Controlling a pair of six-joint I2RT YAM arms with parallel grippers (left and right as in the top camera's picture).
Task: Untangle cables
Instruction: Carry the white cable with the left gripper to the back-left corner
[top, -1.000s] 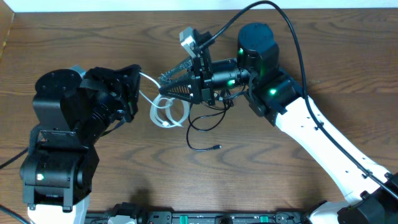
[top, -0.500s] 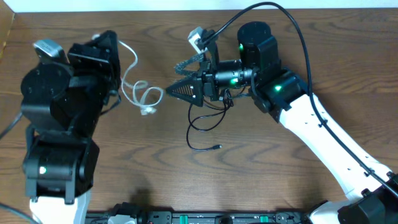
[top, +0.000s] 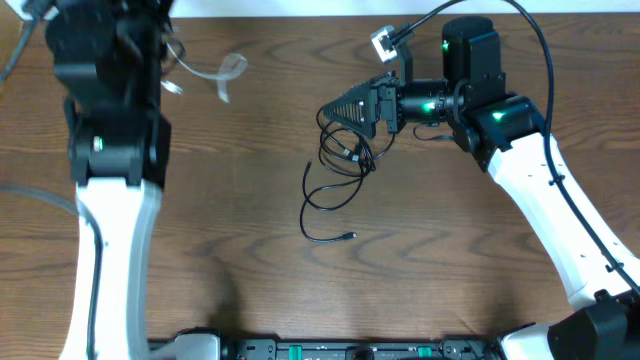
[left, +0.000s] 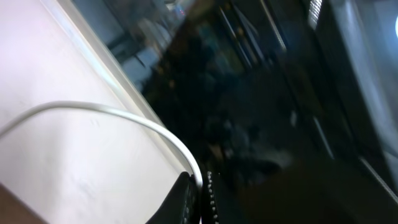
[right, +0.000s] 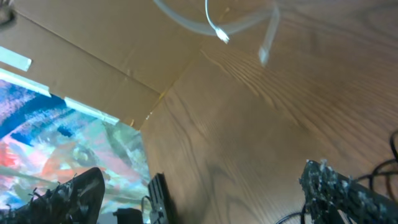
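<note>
**White Cable Gripped at Upper Left, Black Cables Tangled at Centre**

Overhead: the white cable (top: 222, 70) is seen blurred at the upper left beside the left arm. It is well apart from the black cables (top: 345, 150), which lie looped together on the table (top: 230, 220) at centre. The right gripper (top: 328, 108) is held high above that tangle.

Left wrist: the left gripper (left: 200, 196) is clenched on the white cable (left: 112, 115).

Right wrist: the right gripper's 2 fingers (right: 74, 196) are spread wide, released.

overhead fixed high, straight down on the whole table (top: 250, 290), left wrist close-up, blurred, pointing off-table, right wrist high, angled across the wood, white cable (top: 226, 68) common to all three views
</note>
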